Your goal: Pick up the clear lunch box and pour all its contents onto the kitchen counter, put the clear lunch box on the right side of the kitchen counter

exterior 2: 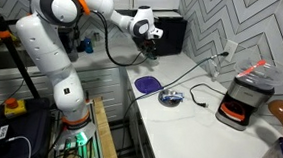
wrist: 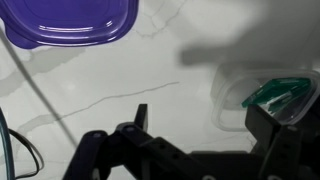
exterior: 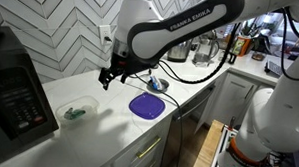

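Wrist view: my gripper [wrist: 198, 115] is reaching in from the bottom edge. My two fingers [wrist: 140, 115] are standing wide apart, with nothing between them but the bare white kitchen counter [wrist: 110, 80]. The clear lunch box [wrist: 262, 98] is sitting at the right of the frame, just above the finger on that side. I cannot tell whether the two are touching. Its contents [wrist: 280, 95], a small cluster of green bits, are lying inside it near the right edge. The purple lid [wrist: 70, 25] is filling the upper left corner, well apart from the clear lunch box.

In an exterior view my gripper [exterior: 110, 76] is hanging above the kitchen counter [exterior: 118, 127] left of centre, pointing down. The clear lunch box [exterior: 78, 111] is resting flat on the worktop at the lower left of it, upright, with the contents [exterior: 76, 114] showing green inside. It is lying between the black microwave [exterior: 14, 99] at the left edge and the purple lid [exterior: 147, 105] near the middle.

In an exterior view my gripper [exterior 2: 150, 50] is hovering in front of the black microwave [exterior 2: 170, 31], with the purple lid [exterior 2: 147, 83] below it in the frame. I cannot make out the clear lunch box there.
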Controlling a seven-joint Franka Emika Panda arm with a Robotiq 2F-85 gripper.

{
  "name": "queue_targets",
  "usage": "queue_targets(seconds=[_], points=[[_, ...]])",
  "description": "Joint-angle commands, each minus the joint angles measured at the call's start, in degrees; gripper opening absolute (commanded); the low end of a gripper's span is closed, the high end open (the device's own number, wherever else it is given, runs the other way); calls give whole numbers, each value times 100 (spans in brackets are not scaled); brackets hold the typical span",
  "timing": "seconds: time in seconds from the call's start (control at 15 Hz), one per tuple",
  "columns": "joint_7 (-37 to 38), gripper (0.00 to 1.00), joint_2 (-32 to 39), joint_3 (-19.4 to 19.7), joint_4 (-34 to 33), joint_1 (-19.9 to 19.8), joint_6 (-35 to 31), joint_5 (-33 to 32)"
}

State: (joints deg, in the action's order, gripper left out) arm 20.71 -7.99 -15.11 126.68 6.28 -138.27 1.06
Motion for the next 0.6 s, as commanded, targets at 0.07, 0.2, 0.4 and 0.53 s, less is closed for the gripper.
queue_targets(seconds=[0.07,0.2,0.4,0.53], points=[[156,100,241,35,-84,115,-16,-293],[480,100,435,-33,-158,133,-139,-632],[924,100,803,-28,-431,221,-347,-987],[1210,98,1070,27,-687,310,-425,-1187]])
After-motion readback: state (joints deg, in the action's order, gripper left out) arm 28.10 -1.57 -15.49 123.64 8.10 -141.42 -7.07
